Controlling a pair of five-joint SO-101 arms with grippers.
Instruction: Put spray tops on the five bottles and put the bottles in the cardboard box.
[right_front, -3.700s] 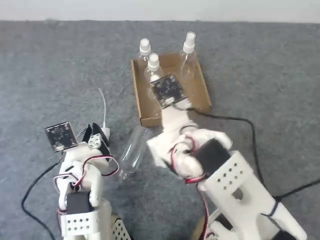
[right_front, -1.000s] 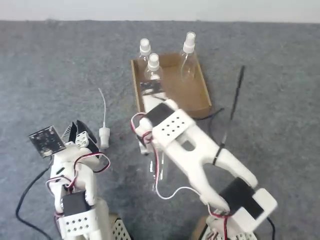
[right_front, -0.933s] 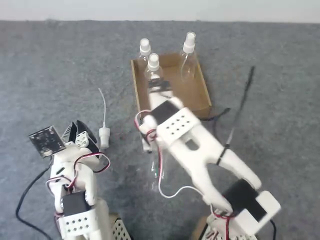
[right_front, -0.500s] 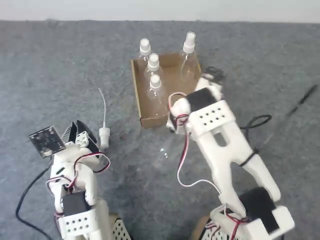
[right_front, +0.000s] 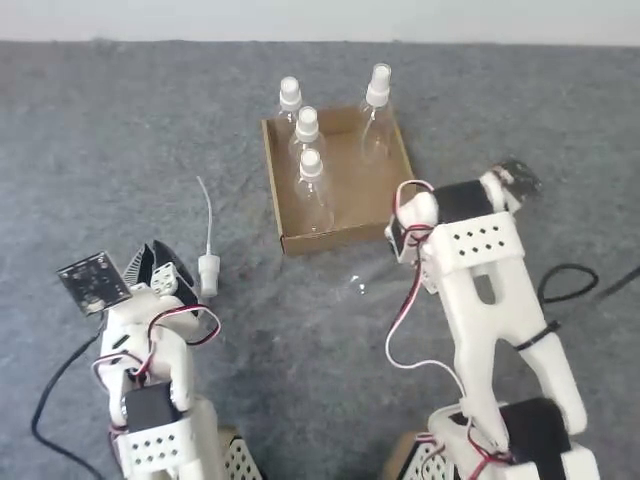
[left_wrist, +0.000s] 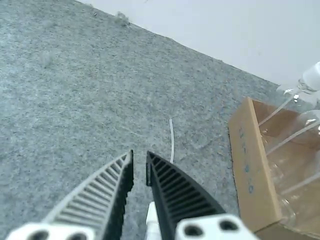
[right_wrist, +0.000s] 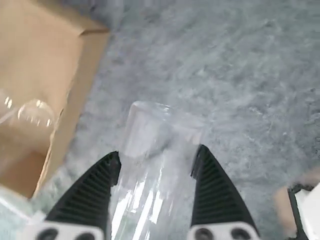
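Counter (right_front: 120, 120): grey felt-like surface, box (right_front: 330, 238) near the far middle.

Box: open cardboard tray. Four capped bottles (right_front: 311, 170) stand upright, three in a row down its left side and one at the far right corner. All clear, with white spray tops.

Right end effector (right_wrist: 157, 152): fingers spread around a clear bottle (right_wrist: 150, 132) and pinching it at both sides. No top shows on the bottle. It lies lengthwise between the fingers, its flat end pointing away over the felt. Box wall is just beside it in the right wrist view. In the high view the right arm (right_front: 480, 250) stands right of the box, its head near the box's near right corner.

Left end effector (left_wrist: 139, 156): fingers pressed almost together, a thin slit between the tips, aimed along the counter.

Loose spray top (right_front: 209, 268) is just beside the left fingers, well apart from the box. Its thin tube (left_wrist: 171, 140) runs away over the felt. The fingers do not touch the top.
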